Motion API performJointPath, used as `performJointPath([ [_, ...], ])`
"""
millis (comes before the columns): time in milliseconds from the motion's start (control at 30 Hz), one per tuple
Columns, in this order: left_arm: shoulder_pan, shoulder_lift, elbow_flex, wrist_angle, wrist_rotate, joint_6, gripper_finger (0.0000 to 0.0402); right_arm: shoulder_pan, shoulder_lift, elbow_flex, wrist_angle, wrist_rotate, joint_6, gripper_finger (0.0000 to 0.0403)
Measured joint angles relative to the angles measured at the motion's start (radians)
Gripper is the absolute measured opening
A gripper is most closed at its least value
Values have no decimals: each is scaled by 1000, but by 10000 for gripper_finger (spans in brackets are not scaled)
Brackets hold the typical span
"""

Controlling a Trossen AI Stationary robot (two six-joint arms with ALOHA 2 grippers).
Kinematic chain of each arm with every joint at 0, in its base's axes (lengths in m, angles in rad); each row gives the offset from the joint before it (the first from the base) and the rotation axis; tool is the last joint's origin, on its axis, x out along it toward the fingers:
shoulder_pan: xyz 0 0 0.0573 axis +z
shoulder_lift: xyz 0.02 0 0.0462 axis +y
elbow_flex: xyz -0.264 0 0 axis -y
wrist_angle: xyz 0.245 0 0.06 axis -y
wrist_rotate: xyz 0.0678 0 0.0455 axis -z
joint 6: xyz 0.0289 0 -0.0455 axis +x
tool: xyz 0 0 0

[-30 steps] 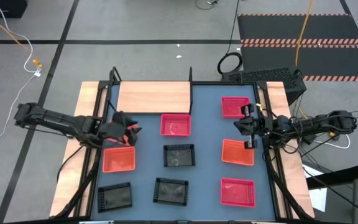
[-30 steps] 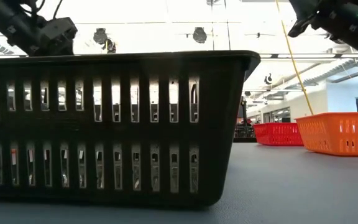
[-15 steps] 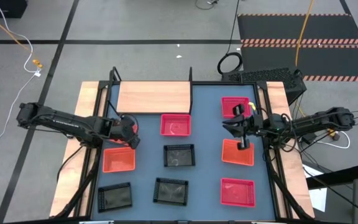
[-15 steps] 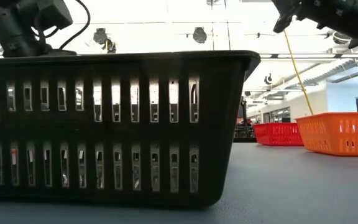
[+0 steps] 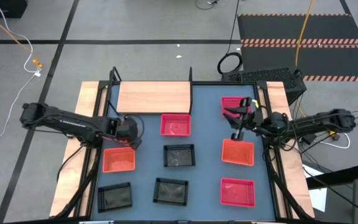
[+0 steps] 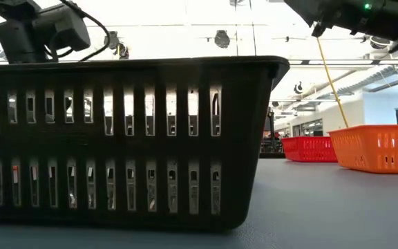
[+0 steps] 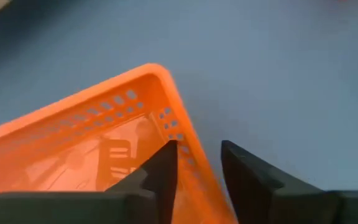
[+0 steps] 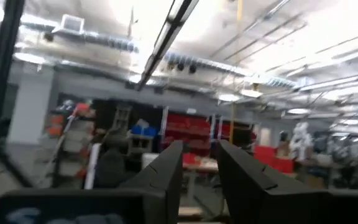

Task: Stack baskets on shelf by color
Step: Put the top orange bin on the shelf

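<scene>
My left gripper (image 7: 197,165) hangs over the corner of the orange basket (image 7: 86,143) on the tabletop (image 7: 278,68); its 2 fingers stand slightly apart, straddling the rim. My right gripper (image 8: 197,165) points level into the room, fingers narrowly apart, empty.

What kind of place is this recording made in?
Probably a robotics lab or workshop hall: exposed ceiling ducts, a hazard-striped floor mat, and loose cables on the bare floor around the table.

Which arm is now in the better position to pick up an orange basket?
The left. Its tool straddles the rim of the orange basket, fingers slightly apart. The right tool points up into the room, away from its nearest orange basket.
</scene>
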Motion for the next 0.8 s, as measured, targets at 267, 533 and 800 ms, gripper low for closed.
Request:
performJointPath([
  [267, -21, -2, 78, 14, 106, 76, 12, -8, -38, 10, 115, -7, 68, 75],
  [533, -145, -2, 275, -106, 220, 125, 11, -8, -62, 9, -46, -7, 71, 66],
  [800, -165, -2, 549, -217, 104, 446, 14, -8, -92, 9, -29, -7, 21, 65],
])
